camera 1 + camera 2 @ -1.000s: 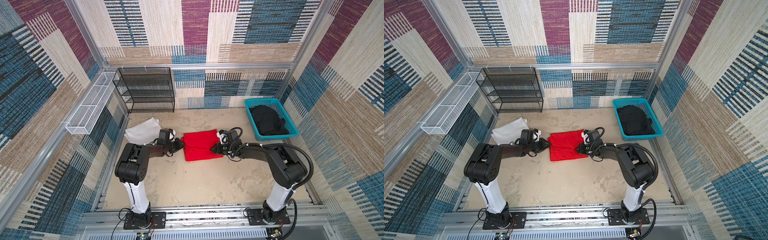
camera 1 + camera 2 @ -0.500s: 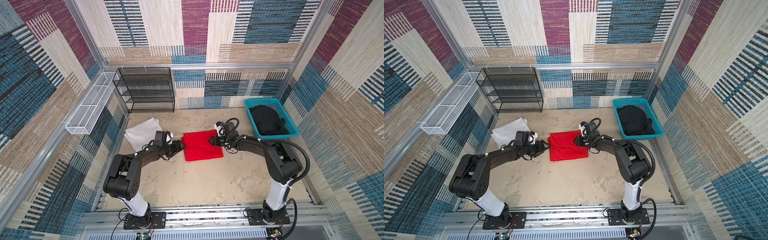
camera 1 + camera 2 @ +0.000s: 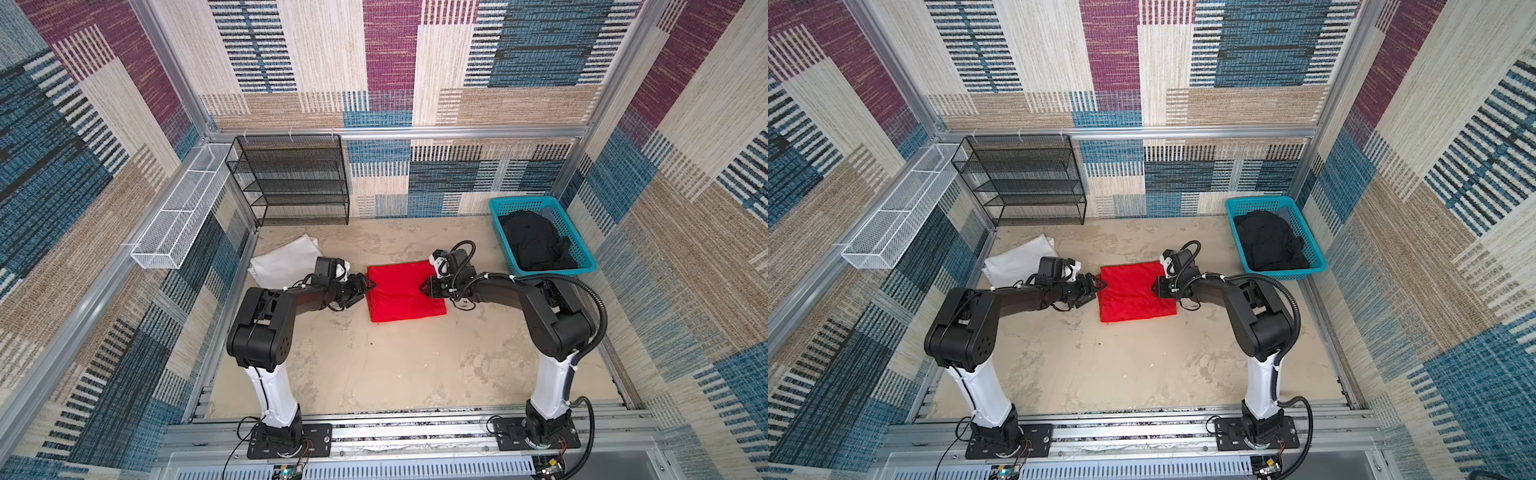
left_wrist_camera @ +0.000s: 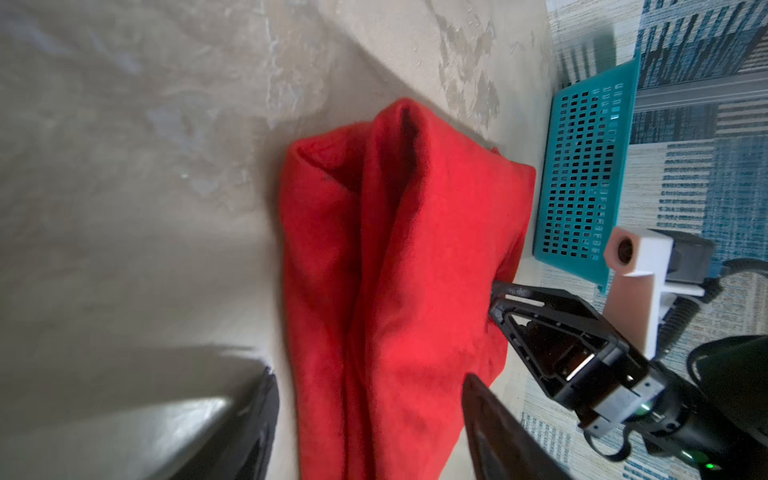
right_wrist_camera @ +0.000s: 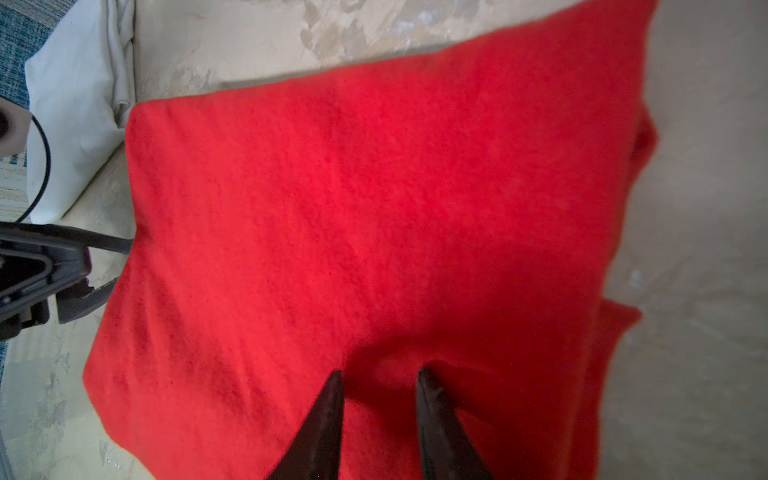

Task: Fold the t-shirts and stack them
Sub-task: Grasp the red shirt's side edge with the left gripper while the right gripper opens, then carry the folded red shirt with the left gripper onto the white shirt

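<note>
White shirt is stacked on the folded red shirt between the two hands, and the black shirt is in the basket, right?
No. The white shirt is not on the red shirt; it lies on the table to its left, as both top views show. The red shirt is folded between the left hand and right hand, and the black shirt is in the basket.

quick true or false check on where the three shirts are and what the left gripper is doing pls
1. The red t-shirt lies folded on the table between the left gripper and the right gripper. True.
2. The black t-shirt lies spread on the table. False: it sits bunched in the teal basket.
3. The left gripper is open at the red t-shirt's edge. True.
4. The white t-shirt is stacked on the red one. False: it lies on the table, apart from it.
</note>
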### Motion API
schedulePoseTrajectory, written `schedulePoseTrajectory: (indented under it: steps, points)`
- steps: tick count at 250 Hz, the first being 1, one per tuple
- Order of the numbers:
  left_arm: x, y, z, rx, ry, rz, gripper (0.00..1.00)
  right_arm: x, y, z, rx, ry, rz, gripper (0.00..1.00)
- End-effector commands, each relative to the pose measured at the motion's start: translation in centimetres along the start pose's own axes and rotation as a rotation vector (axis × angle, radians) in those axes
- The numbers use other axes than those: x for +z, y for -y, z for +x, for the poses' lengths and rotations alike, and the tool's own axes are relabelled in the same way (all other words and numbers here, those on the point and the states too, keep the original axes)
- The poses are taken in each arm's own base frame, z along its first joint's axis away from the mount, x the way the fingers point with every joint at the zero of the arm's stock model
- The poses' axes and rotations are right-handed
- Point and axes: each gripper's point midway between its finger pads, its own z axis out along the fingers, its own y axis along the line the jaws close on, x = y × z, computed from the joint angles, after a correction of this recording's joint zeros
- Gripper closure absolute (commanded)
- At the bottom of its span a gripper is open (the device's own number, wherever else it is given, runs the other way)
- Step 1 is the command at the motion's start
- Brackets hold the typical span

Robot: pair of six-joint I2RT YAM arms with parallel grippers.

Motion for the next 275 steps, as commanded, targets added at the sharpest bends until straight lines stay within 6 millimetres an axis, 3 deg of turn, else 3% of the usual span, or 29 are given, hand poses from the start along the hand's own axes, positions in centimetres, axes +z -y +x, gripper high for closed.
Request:
schedulePoseTrajectory:
  steps: [1, 70, 90, 131, 180, 204, 248, 270, 275]
  points:
    - [0.8, -3.0, 1.6, -0.112, -0.048, -0.111, 0.34, 0.0, -0.2, -0.5, -0.008, 0.015, -0.006, 0.68]
    - [2.5, -2.7, 1.7, -0.117, -0.062, -0.123, 0.53, 0.2, -0.7, -0.9, -0.013, 0.015, -0.034, 0.7]
    - [2.8, -2.1, 1.5, -0.105, -0.068, -0.115, 0.65, 0.1, -0.8, -1.1, -0.014, 0.02, -0.034, 0.7]
    - [3.0, 0.1, 0.4, -0.05, -0.076, -0.091, 1.0, -0.9, -2.2, -2.7, -0.034, 0.055, -0.071, 0.71]
    - [1.0, 3.0, -1.2, -0.003, -0.067, -0.116, 1.0, -4.4, -5.2, -4.5, -0.088, 0.137, -0.159, 0.67]
    - [-0.7, 3.8, -2.0, 0.001, -0.054, -0.163, 1.0, -6.2, -6.5, -4.3, -0.109, 0.157, -0.205, 0.57]
    - [-4.0, 4.9, -4.2, 0.058, -0.022, -0.279, 1.0, -9.0, -8.9, -3.4, -0.134, 0.168, -0.276, 0.28]
    - [-5.5, 5.0, -5.7, 0.097, -0.023, -0.353, 1.0, -10.1, -10.7, -2.7, -0.169, 0.156, -0.324, 0.12]
    - [-5.8, 4.9, -5.9, 0.103, -0.025, -0.372, 1.0, -10.3, -11.2, -2.5, -0.181, 0.154, -0.336, 0.02]
